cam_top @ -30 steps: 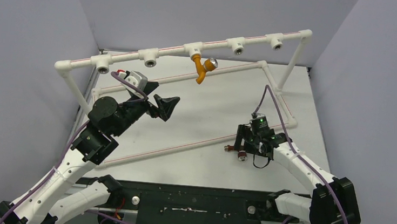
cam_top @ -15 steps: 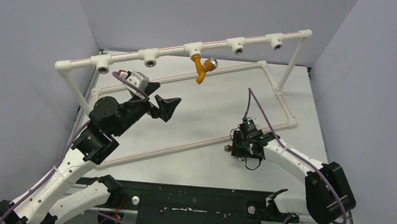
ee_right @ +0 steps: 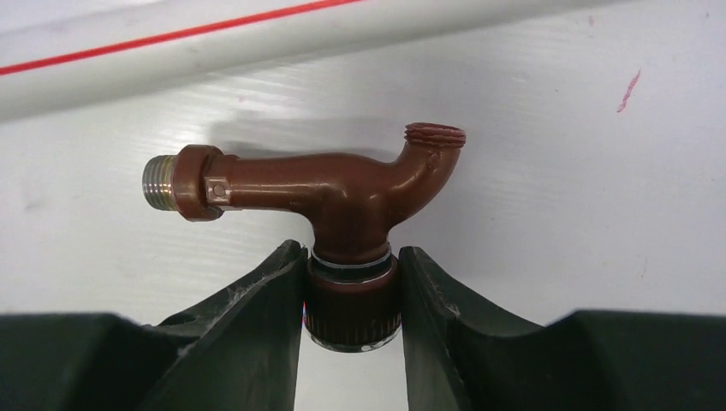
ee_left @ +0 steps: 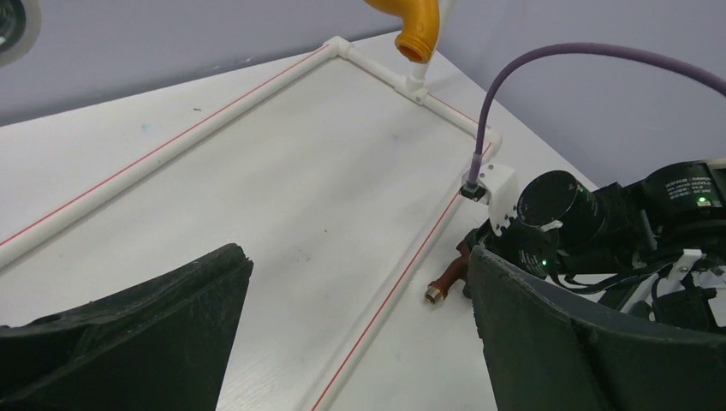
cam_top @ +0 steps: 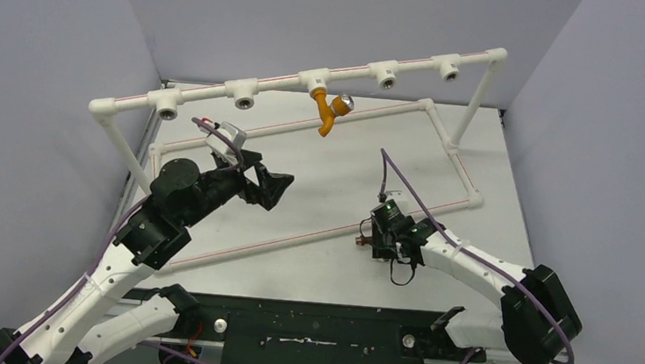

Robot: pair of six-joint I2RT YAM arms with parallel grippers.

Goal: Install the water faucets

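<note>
Squarely between right fingers point(ee_right: 248, 317): red-brown faucet point(ee_right: 342, 184) knob end, clenched; left fingers point(ee_left: 145, 317) released.

You are working in a robotics lab test cell, not a home or a plumber's workshop. Plain grey-lilac partition walls point(cam_top: 40, 52) are boxing in the white table point(cam_top: 337, 174) beyond and to either side of the grippers. A mock-up frame of red-striped white pipe point(cam_top: 279, 80) is standing past the left gripper point(cam_top: 279, 185), with an orange-yellow faucet point(cam_top: 325, 112) hanging from it as a practice fitting. A dark red-brown faucet point(ee_right: 342, 193) is held at the tabletop in the right gripper point(ee_right: 351, 255). Behind both grippers, white robot arms point(cam_top: 471, 261) are trailing purple cables point(ee_left: 548, 53) from a black base plate point(cam_top: 315, 331).
</note>
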